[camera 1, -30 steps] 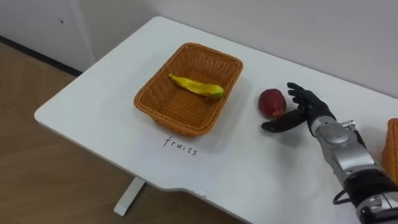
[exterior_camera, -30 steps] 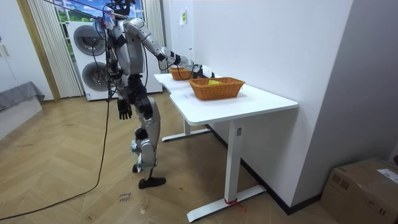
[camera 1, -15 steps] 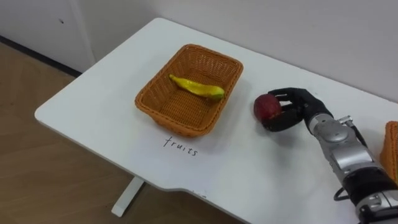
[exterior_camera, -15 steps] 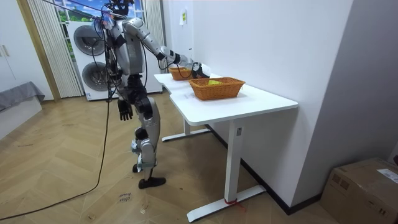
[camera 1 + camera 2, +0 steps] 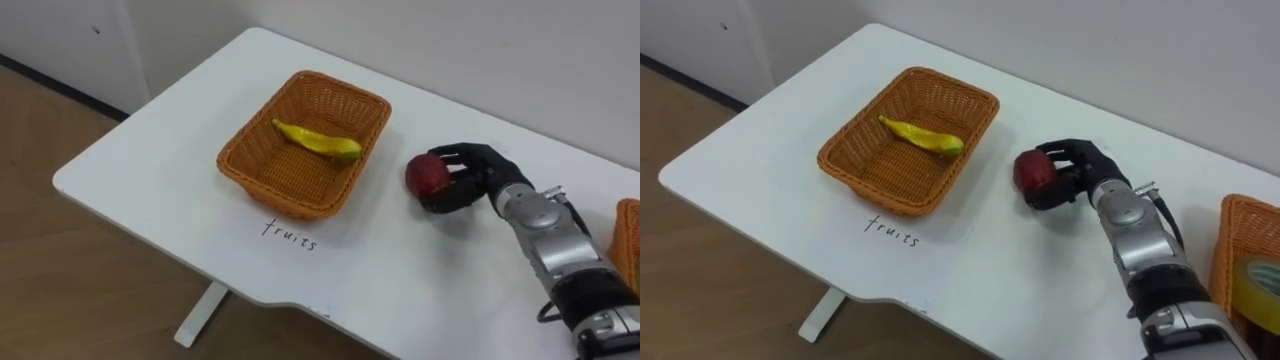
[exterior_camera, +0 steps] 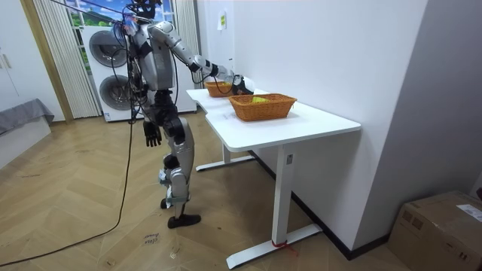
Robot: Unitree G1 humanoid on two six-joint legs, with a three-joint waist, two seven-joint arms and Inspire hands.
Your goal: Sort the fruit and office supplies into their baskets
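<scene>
We note that the right hand (image 5: 472,176), open beside the dark red round fruit (image 5: 426,174) a second ago, now curls its fingers round it, right of the woven orange basket (image 5: 238,160) holding a yellow banana (image 5: 315,141) on the white worktop (image 5: 150,175). The grasp looks secured; transfer into the basket remains.

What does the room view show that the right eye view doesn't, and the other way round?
The room view adds the whole robot standing beside the table on a wooden floor, its left hand hanging by its hip, white washing machines behind it, and a brown cardboard box.

The right eye view adds the yellow banana lying in the orange woven basket, a handwritten label before it, and the right hand curled round a dark red round fruit.

Both share the white table, that basket and a second orange woven basket.
</scene>
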